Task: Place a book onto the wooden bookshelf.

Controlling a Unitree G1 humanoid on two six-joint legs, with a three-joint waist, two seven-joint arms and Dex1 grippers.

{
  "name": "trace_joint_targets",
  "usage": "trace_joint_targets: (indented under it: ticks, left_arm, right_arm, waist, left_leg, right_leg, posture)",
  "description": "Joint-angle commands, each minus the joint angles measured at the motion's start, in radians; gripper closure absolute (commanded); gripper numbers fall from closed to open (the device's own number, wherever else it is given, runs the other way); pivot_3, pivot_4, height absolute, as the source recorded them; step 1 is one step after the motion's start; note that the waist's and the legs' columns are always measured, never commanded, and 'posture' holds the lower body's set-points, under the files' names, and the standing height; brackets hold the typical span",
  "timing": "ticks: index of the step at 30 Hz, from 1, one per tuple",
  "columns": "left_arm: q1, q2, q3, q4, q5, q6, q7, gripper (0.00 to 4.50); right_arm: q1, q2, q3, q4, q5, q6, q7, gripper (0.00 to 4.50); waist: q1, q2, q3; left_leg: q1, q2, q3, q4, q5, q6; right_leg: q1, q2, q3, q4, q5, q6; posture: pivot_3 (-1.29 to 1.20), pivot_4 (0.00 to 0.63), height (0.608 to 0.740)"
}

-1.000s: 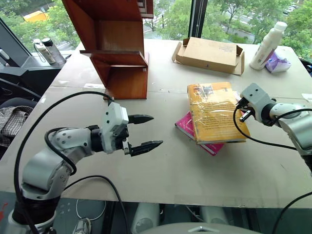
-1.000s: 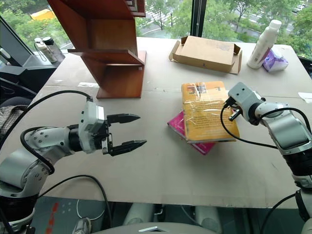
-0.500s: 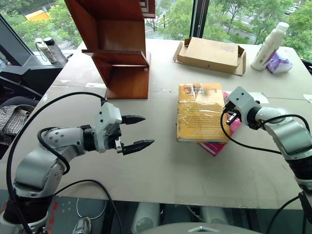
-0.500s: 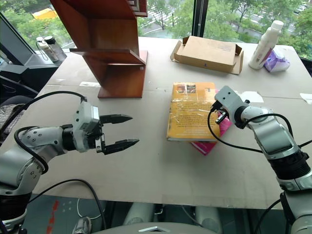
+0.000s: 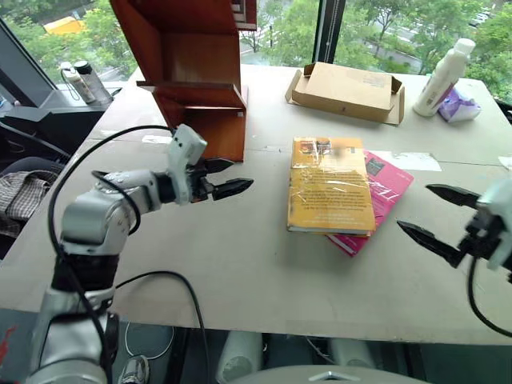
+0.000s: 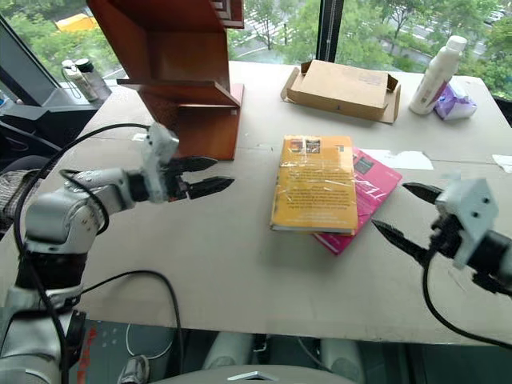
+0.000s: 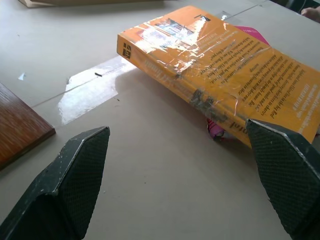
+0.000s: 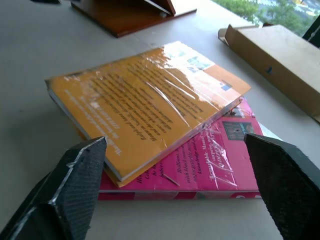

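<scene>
The book [image 5: 330, 186] lies flat on the desk [image 5: 240, 264], overlapping a pink book [image 5: 384, 200]; both hands, left hand [image 5: 226, 178] and right hand [image 5: 436, 218], hang spread and empty beside it. The grasp seems not yet begun; next, one hand must close on its edge, then carry it to the wooden bookshelf [image 5: 196, 72].

The book [image 5: 330, 194] is yellow-orange under glossy clear wrap, with small coloured pictures along one end and dark lines of print. The thinner book [image 5: 382, 194] beneath it is pink. The wooden bookshelf [image 5: 192, 72] is polished reddish-brown. The bench [image 5: 264, 264] is pale grey-beige. The cardboard box [image 5: 346, 90] is tan, the bottle [image 5: 444, 74] white. Both grippers' fingers [image 7: 75, 175] are black with a fine cross-hatched texture.
</scene>
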State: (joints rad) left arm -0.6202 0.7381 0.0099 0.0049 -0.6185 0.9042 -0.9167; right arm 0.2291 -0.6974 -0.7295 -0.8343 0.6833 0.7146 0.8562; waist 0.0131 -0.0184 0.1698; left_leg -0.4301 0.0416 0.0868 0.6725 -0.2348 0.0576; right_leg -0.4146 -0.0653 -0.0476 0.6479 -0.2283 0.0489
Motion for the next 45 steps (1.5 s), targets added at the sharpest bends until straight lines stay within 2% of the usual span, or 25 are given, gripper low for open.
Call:
trace_joint_targets:
  ticks: [1, 5, 9, 13, 17, 25, 26, 27, 28, 29, 30, 33, 35, 36, 37, 41, 45]
  left_arm:
    - [-0.138, -0.025, -0.057, 0.148, -0.004, 0.121, -0.053, 0.0]
    - [-0.304, -0.107, -0.139, 0.398, 0.009, 0.236, -0.14, 0.0]
    - [-0.441, -0.215, -0.163, 0.651, 0.071, 0.211, -0.163, 0.0]
    - [-0.53, -0.302, -0.159, 0.855, 0.137, 0.184, -0.146, 0.0]
    - [-0.57, -0.373, -0.115, 0.999, 0.162, 0.158, -0.136, 0.0]
    - [-0.624, -0.489, 0.056, 1.211, 0.158, 0.075, -0.141, 0.0]
    - [-0.627, -0.498, 0.069, 1.226, 0.16, 0.071, -0.148, 0.41]
    - [-0.631, -0.503, 0.077, 1.235, 0.164, 0.074, -0.163, 0.51]
    - [-0.637, -0.505, 0.086, 1.244, 0.166, 0.083, -0.173, 1.03]
    - [-0.64, -0.507, 0.089, 1.251, 0.173, 0.085, -0.18, 1.21]
    - [-0.642, -0.508, 0.09, 1.256, 0.183, 0.083, -0.186, 1.75]
    - [-0.647, -0.505, 0.123, 1.271, 0.186, 0.076, -0.171, 2.84]
    - [-0.655, -0.489, 0.152, 1.269, 0.181, 0.084, -0.166, 3.83]
    - [-0.662, -0.476, 0.158, 1.26, 0.18, 0.102, -0.185, 4.09]
    - [-0.667, -0.466, 0.163, 1.253, 0.18, 0.115, -0.199, 4.28]
    - [-0.704, -0.408, 0.173, 1.187, 0.163, 0.204, -0.258, 4.28]
    - [-0.694, -0.362, 0.125, 0.886, 0.121, 0.307, -0.29, 4.28]
  right_arm:
    - [0.06, 0.002, -0.168, -0.039, 0.22, -0.007, 0.02, 0.08]
    - [0.085, -0.015, -0.17, 0.05, 0.287, -0.061, 0.097, 0.08]
    - [0.035, -0.04, -0.11, 0.158, 0.256, -0.122, 0.12, 0.08]
    - [0.06, -0.058, -0.108, 0.159, 0.245, -0.144, 0.12, 0.08]
    - [0.132, -0.022, -0.128, 0.102, 0.249, -0.162, 0.087, 0.08]
    - [0.276, 0.063, -0.137, -0.043, 0.281, -0.202, -0.01, 0.08]
    - [0.295, 0.07, -0.145, -0.06, 0.29, -0.207, -0.02, 0.0]
    - [0.311, 0.077, -0.152, -0.073, 0.296, -0.212, -0.032, 0.0]
    - [0.326, 0.083, -0.158, -0.082, 0.299, -0.218, -0.041, 0.0]
    - [0.34, 0.088, -0.162, -0.09, 0.3, -0.224, -0.05, 0.0]
    - [0.354, 0.093, -0.165, -0.096, 0.295, -0.232, -0.058, 0.0]
    - [0.378, 0.098, -0.157, -0.105, 0.296, -0.25, -0.076, 0.0]
    - [0.372, 0.091, -0.134, -0.1, 0.285, -0.257, -0.092, 0.0]
    - [0.368, 0.088, -0.121, -0.096, 0.279, -0.26, -0.097, 0.0]
    - [0.365, 0.085, -0.111, -0.095, 0.275, -0.261, -0.102, 0.0]
    - [0.348, 0.081, -0.087, -0.085, 0.276, -0.274, -0.122, 0.0]
    - [0.32, 0.074, -0.092, -0.056, 0.3, -0.289, -0.133, 0.0]
  waist:
    - [-0.003, -0.001, 0.0]
    - [-0.002, -0.002, 0.0]
    - [0.0, -0.003, 0.001]
    - [0.002, -0.003, 0.001]
    - [0.002, -0.004, 0.001]
    - [0.002, -0.005, 0.002]
    - [0.002, -0.005, 0.002]
    - [0.002, -0.005, 0.002]
    - [0.002, -0.005, 0.002]
    - [0.001, -0.005, 0.002]
    - [0.001, -0.005, 0.002]
    - [0.001, -0.005, 0.002]
    - [0.001, -0.005, 0.002]
    - [0.001, -0.005, 0.002]
    - [-0.001, -0.005, 0.002]
    - [0.0, -0.005, 0.002]
    - [0.001, -0.006, 0.003]
  left_leg:
    - [0.001, 0.0, 0.0, 0.002, 0.0, 0.0]
    - [0.007, -0.001, 0.001, 0.003, 0.0, 0.0]
    - [0.007, -0.001, 0.001, 0.003, 0.0, 0.001]
    - [-0.001, -0.003, 0.0, 0.003, 0.0, 0.001]
    - [-0.002, -0.003, -0.001, 0.002, 0.0, 0.0]
    - [-0.003, -0.004, -0.003, 0.004, -0.001, 0.002]
    - [-0.002, -0.003, -0.003, 0.004, -0.001, 0.002]
    - [-0.002, -0.003, -0.003, 0.005, -0.001, 0.002]
    - [-0.002, -0.003, -0.003, 0.005, -0.001, 0.002]
    - [-0.002, -0.003, -0.003, 0.005, -0.001, 0.002]
    - [-0.002, -0.003, -0.003, 0.005, -0.001, 0.001]
    - [-0.002, -0.003, -0.003, 0.005, -0.001, 0.001]
    - [-0.002, -0.003, -0.003, 0.005, -0.001, 0.001]
    - [-0.002, -0.003, -0.003, 0.005, -0.001, 0.001]
    - [-0.002, -0.003, -0.003, 0.005, -0.001, 0.001]
    - [-0.002, -0.003, -0.003, 0.005, -0.001, 0.001]
    - [-0.004, -0.003, -0.003, 0.005, -0.001, 0.001]
  right_leg:
    - [0.001, 0.0, 0.0, 0.001, 0.0, 0.0]
    - [0.004, 0.0, 0.004, 0.005, -0.002, -0.004]
    - [0.003, 0.0, 0.005, 0.006, -0.002, -0.005]
    - [-0.003, 0.0, 0.005, 0.006, 0.002, -0.005]
    - [-0.004, 0.001, 0.005, 0.006, 0.001, -0.003]
    - [-0.003, -0.002, 0.003, 0.006, 0.0, -0.002]
    - [-0.003, -0.002, 0.003, 0.006, 0.0, -0.002]
    - [-0.003, -0.003, 0.003, 0.007, 0.0, -0.002]
    - [-0.003, -0.003, 0.002, 0.008, 0.0, -0.002]
    - [-0.003, -0.003, 0.002, 0.009, 0.0, -0.002]
    - [-0.003, -0.003, 0.002, 0.009, 0.0, -0.003]
    - [-0.003, -0.003, 0.002, 0.009, 0.0, -0.003]
    - [-0.003, -0.003, 0.002, 0.009, 0.0, -0.003]
    - [-0.003, -0.003, 0.002, 0.009, 0.0, -0.003]
    - [-0.003, -0.003, 0.002, 0.009, 0.0, -0.003]
    - [-0.004, -0.002, 0.002, 0.01, 0.0, -0.003]
    - [-0.005, -0.003, 0.002, 0.01, 0.0, -0.003]
  posture:
    - [0.0, 0.15, 0.733]
    - [0.0, 0.15, 0.733]
    - [0.0, 0.15, 0.733]
    - [0.0, 0.15, 0.733]
    - [0.0, 0.15, 0.733]
    - [0.0, 0.15, 0.733]
    - [0.0, 0.15, 0.733]
    - [0.0, 0.15, 0.733]
    - [0.0, 0.15, 0.733]
    - [0.0, 0.15, 0.733]
    - [0.0, 0.15, 0.733]
    - [0.0, 0.15, 0.733]
    - [0.0, 0.15, 0.733]
    - [0.0, 0.15, 0.733]
    - [0.0, 0.15, 0.733]
    - [0.0, 0.15, 0.733]
    - [0.0, 0.15, 0.733]
